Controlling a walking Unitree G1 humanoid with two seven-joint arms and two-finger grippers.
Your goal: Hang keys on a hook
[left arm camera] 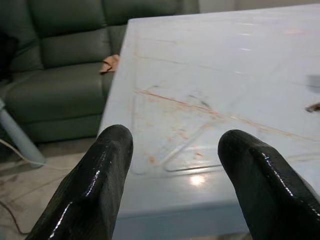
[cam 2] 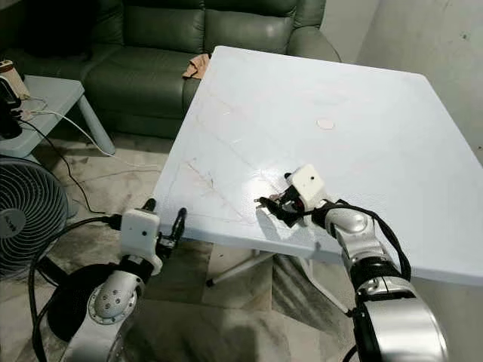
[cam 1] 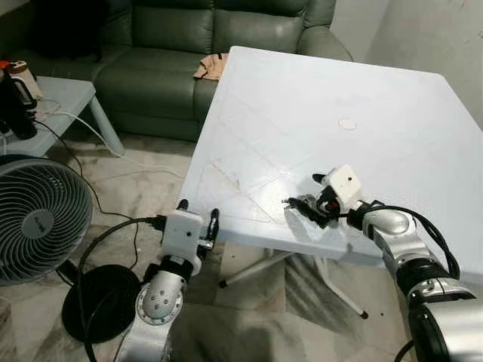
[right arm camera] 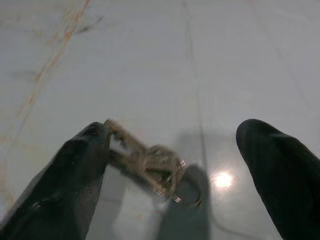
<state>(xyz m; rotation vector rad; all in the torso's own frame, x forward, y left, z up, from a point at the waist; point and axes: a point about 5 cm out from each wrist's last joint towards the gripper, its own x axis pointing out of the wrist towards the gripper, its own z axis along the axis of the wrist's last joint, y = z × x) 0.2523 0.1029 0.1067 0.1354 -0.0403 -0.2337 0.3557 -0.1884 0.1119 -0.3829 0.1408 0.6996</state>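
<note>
A small bunch of brownish keys (right arm camera: 150,167) lies flat on the white table (cam 1: 339,98), near its front edge. My right gripper (right arm camera: 175,129) is low over the table and open. The keys lie between its fingers, touching one fingertip (right arm camera: 92,145), while the other finger stands well apart. In the left eye view the right gripper (cam 1: 308,197) reaches in from the right, with the keys (cam 1: 289,202) at its tip. My left gripper (cam 1: 198,211) is open and holds nothing, raised just above the table's front edge and pointing across the tabletop (left arm camera: 210,90).
A standing fan (cam 1: 34,219) with a black base and cable is on the floor at left. A green sofa (cam 1: 189,45) with a tan cloth (cam 1: 211,66) stands behind the table. A light side table (cam 1: 64,94) sits far left. A wall lies at right.
</note>
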